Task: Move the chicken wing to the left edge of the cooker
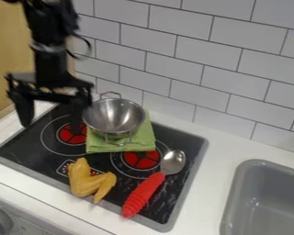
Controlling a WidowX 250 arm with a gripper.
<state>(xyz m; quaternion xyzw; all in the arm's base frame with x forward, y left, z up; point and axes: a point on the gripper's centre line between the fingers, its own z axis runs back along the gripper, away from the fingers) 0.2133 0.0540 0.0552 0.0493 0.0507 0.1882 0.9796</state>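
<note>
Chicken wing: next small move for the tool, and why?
Probably bring the open tool toward the camera and slightly right, above the chicken wing, before lowering. Nothing sits between its fingers, the wing lies by the cooker's front edge, and the metal pot is close beside the tool.

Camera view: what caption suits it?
Open gripper above a cooker bearing a chicken wing, metal bowl and red-handled spoon.
</note>
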